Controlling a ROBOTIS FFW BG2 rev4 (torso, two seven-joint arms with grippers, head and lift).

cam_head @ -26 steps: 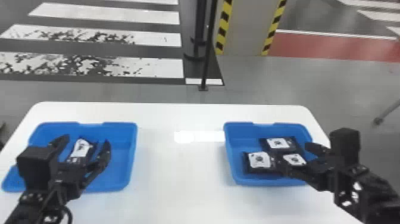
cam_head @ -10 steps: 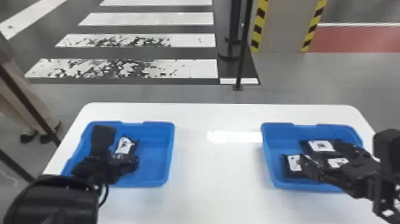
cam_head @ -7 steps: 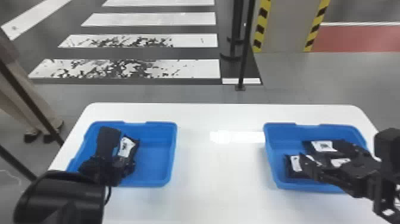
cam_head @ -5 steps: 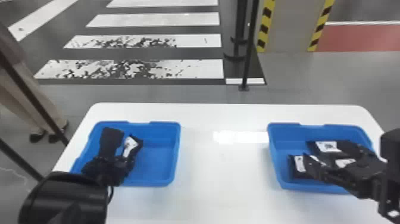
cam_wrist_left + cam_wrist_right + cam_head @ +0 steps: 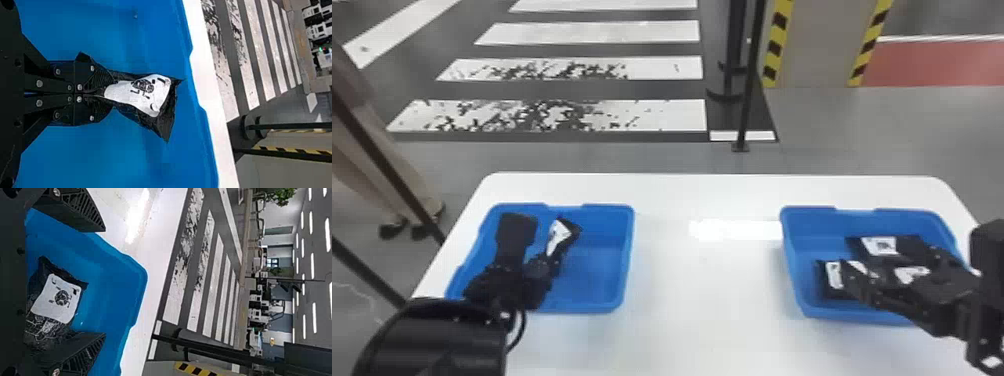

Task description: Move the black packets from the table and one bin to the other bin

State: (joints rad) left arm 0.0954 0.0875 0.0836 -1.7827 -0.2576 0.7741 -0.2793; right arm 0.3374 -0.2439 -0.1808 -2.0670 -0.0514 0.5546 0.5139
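Left gripper (image 5: 548, 262) clenched on a crinkled black packet (image 5: 563, 237) in the left bin (image 5: 627, 265)
Ribbed fingers pinch its near end; the flared far end stops short of the smooth blue wall, room rightward. Right gripper (image 5: 887, 260) holds its fingers apart at the right bin (image 5: 793, 265), among label-bearing packets (image 5: 882, 245).

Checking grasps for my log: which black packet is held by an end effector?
The black packet in the left bin: the left end effector is shut on it. The other packets lie in the right bin, near the open right end effector.
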